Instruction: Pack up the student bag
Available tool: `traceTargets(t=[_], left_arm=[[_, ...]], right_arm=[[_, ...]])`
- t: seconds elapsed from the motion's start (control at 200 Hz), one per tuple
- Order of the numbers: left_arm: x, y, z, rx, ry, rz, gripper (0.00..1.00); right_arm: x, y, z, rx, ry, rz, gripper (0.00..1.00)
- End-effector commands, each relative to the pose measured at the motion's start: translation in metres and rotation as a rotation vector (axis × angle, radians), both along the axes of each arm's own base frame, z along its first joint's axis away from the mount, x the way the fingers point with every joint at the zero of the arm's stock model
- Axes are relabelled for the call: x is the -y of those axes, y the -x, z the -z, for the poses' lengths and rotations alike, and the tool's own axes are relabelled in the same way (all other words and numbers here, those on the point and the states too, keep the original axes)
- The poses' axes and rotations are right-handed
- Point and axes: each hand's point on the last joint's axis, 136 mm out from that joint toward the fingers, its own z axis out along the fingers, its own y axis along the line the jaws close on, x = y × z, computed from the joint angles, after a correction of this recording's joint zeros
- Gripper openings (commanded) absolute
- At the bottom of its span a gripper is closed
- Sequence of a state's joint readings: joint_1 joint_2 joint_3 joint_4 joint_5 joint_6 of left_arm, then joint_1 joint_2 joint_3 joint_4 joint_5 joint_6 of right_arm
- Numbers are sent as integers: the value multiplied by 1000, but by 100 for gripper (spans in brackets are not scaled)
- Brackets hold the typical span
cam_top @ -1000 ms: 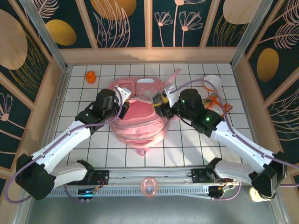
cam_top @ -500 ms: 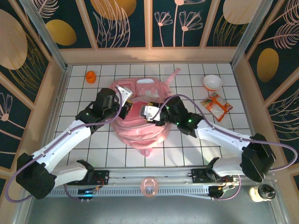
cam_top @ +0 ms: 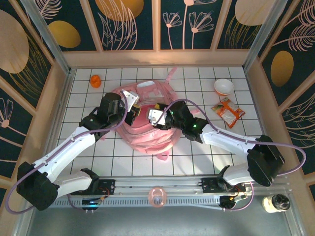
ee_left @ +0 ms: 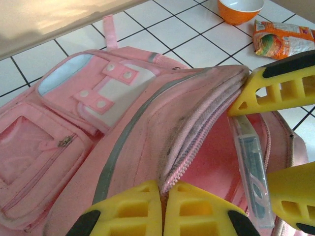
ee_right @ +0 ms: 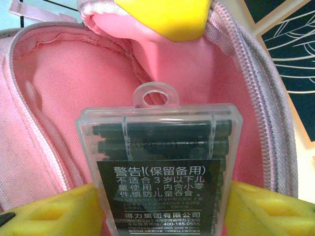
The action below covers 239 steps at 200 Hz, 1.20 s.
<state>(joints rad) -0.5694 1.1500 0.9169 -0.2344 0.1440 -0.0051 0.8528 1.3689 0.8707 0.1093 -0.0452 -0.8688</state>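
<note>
The student bag (cam_top: 147, 137) is a pale pink backpack lying mid-table with its main zip open. My left gripper (cam_top: 134, 109) is shut on the zip edge (ee_left: 170, 184) of the upper flap and holds the mouth open. My right gripper (cam_top: 156, 117) reaches into that mouth from the right. It is opening around a clear plastic box (ee_right: 157, 162) of dark cartridges with a black label. Both yellow fingers (ee_right: 54, 211) lie against the box's sides over the pink lining (ee_right: 49, 98). The left wrist view shows the box (ee_left: 251, 172) edge-on between the right gripper's fingers (ee_left: 275, 83).
A white bowl (cam_top: 224, 86) with an orange outside and an orange snack packet (cam_top: 228, 111) lie at the back right. A small orange object (cam_top: 95, 80) sits at the back left. A pink ring (cam_top: 157, 195) and a jar (cam_top: 275, 202) are at the near rail. Wooden walls enclose the table.
The right arm moved down and carried the clear box into the open mouth. The bag shifted slightly. The left gripper kept its hold on the flap.
</note>
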Motion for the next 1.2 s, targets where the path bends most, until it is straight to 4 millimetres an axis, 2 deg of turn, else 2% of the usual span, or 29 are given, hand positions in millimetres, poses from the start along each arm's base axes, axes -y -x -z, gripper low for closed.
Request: traceTargets(t=[0.0,0.25,0.34,0.44,0.641,0.766,0.876,1.031,1.191], left_arm=[[12,-2,-59,144,139,33,0],[11,-4,-61,151,146,21,0],[11,-4,-60,155,141,21,0],[11,-3,-55,155,126,36,0],[19,13,-41,181,94,159,0],[27,25,-30,192,65,260,0],[31,32,-23,200,57,321,0],[34,37,-20,215,65,356,0],[32,34,-15,207,55,337,0]], right_arm=[[-2,-11,-15,11,-45,55,63],[0,-11,-11,-24,-37,73,65],[1,-9,-16,-38,-64,80,65],[4,1,-33,-49,-142,72,65],[20,29,-84,-17,-368,27,64],[25,28,-99,27,-414,15,69],[19,17,-97,21,-390,0,69],[2,5,-78,-56,-321,-48,67],[-6,-2,-59,-115,-289,-82,60]])
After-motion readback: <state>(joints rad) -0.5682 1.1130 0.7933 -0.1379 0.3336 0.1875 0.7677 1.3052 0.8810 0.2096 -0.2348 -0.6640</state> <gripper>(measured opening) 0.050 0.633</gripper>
